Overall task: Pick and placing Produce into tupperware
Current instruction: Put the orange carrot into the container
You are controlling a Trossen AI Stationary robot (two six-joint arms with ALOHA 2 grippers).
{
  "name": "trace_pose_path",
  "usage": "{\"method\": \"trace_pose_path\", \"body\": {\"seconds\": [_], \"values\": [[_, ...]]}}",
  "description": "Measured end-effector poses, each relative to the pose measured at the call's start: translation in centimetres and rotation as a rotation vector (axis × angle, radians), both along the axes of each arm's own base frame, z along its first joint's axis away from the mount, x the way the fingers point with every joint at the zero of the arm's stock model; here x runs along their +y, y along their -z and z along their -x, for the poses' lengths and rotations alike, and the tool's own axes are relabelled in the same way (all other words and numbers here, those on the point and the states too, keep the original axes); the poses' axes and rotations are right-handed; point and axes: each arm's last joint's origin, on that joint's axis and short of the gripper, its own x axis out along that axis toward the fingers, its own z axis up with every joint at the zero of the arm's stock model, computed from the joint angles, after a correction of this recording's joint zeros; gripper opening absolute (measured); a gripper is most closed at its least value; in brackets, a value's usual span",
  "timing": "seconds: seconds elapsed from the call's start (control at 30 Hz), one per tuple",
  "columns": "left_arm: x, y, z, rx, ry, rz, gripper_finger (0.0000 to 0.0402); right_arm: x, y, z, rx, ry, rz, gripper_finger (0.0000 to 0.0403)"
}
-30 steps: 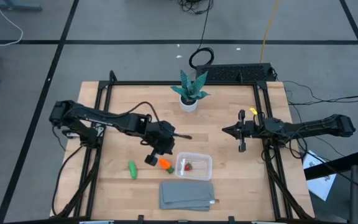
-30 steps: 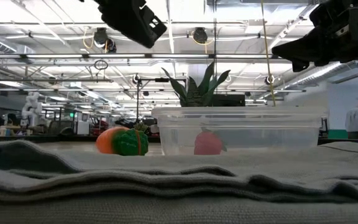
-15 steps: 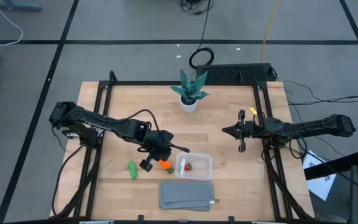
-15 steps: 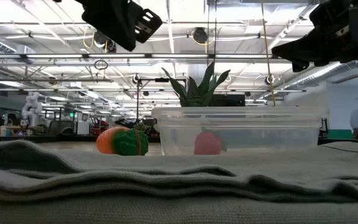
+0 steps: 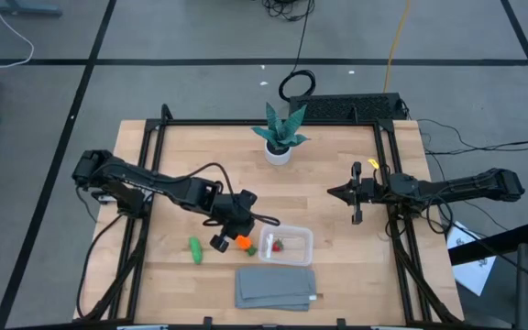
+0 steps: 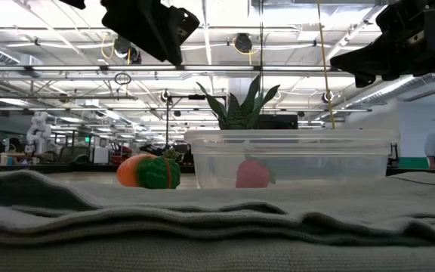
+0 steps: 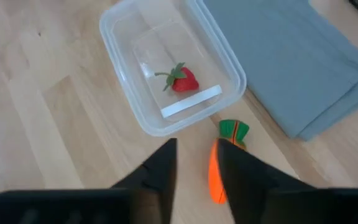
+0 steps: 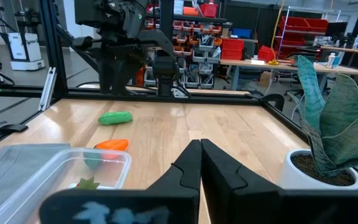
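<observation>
Left tool [image 7: 194,168] above carrot [image 7: 217,171], fingers spread, straddling nothing yet. Carrot on worktop [image 5: 191,156] just beside tupperware [image 5: 285,244]; berry [image 7: 183,79] inside tupperware; green piece [image 5: 195,248] farther from tupperware, beyond carrot. Right tool [image 8: 200,163] pressed together, idle, well apart from tupperware. Risk: off-centre descent knocks carrot against tupperware wall, or rounded toy squirts out.

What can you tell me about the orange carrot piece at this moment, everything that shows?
The carrot is a small toy, bright orange with a glossy plastic look and a green top ringed by a thin orange band. It lies flat on the wooden table, just outside the clear tupperware and beside the grey folded cloth, with its green end toward the gap between them. The left end effector hovers above it with its fingers apart; one finger hides part of the body. Nothing grips it.
</observation>
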Motion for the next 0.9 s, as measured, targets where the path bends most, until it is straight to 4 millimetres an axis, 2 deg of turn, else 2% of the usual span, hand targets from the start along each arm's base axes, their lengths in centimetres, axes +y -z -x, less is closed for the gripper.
{"method": "trace_pose_path", "body": {"seconds": [0.2,0.33,0.43,0.9], "values": [[-0.1,0.0,0.0,0.008,-0.006,0.034,0.0221,0.0,0.0,0.0,0.000,0.000,0.000,0.0000],[-0.4,0.0,0.1,0.004,0.010,0.018,0.0260,0.0,0.0,0.0,0.000,0.000,0.000,0.0000],[-1.1,0.8,-0.1,0.020,0.044,-0.023,0.0270,0.0,0.0,0.0,0.000,0.000,-0.001,0.0000],[-2.6,5.2,-1.1,0.189,0.029,-0.064,0.0262,0.0,0.1,0.0,0.006,0.000,0.000,0.0000]]}}
